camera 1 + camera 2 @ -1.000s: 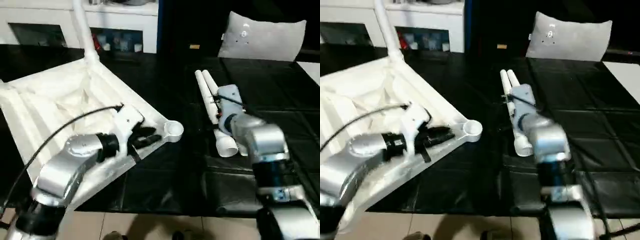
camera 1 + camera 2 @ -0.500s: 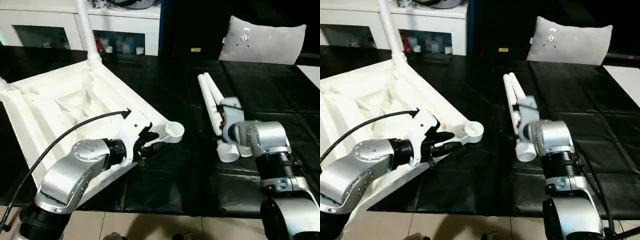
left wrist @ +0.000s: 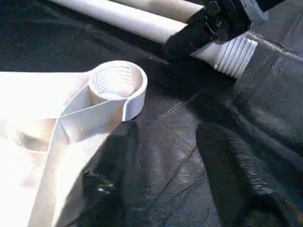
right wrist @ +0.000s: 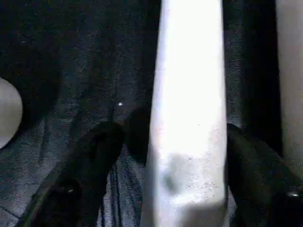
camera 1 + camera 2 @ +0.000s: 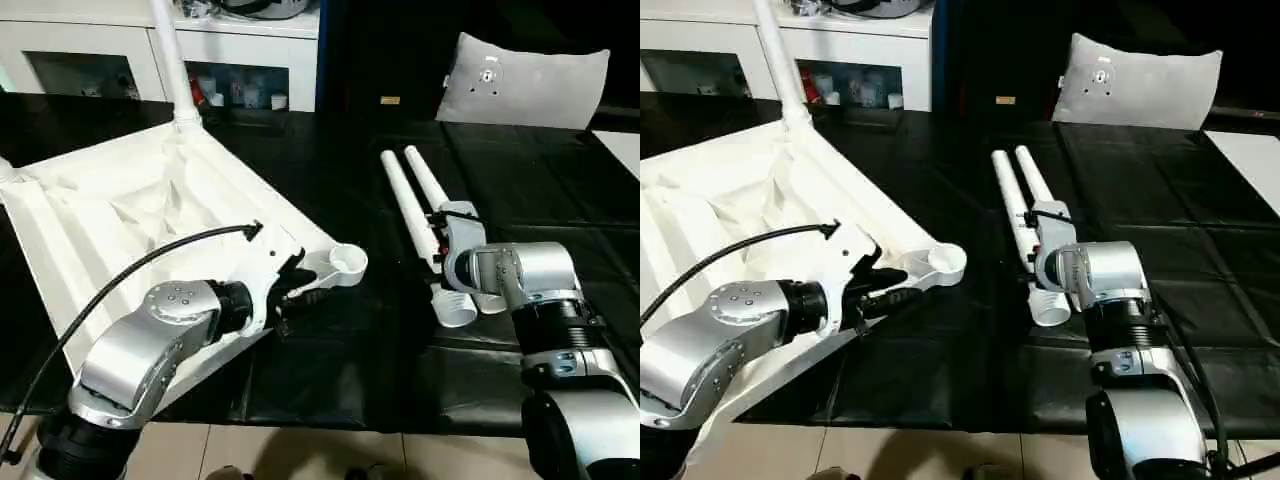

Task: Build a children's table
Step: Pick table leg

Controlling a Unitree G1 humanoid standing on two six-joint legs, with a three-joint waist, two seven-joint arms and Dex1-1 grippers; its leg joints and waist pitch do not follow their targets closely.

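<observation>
Legs (image 5: 415, 215) lie side by side on the black tabletop (image 5: 560, 180); one is straddled by the open right hand (image 4: 161, 156). The open left hand (image 3: 175, 156) is kept beside the corner socket (image 3: 117, 83). A firm squeeze is called for next.

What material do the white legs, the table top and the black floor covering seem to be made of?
The two loose legs look like smooth moulded plastic, slightly glossy, with a ribbed thread at the thick end. The table top seems the same white plastic, with moulded ribs and a threaded round socket. The black covering looks like thin, faintly shiny sheeting, with creases and fold lines.
</observation>
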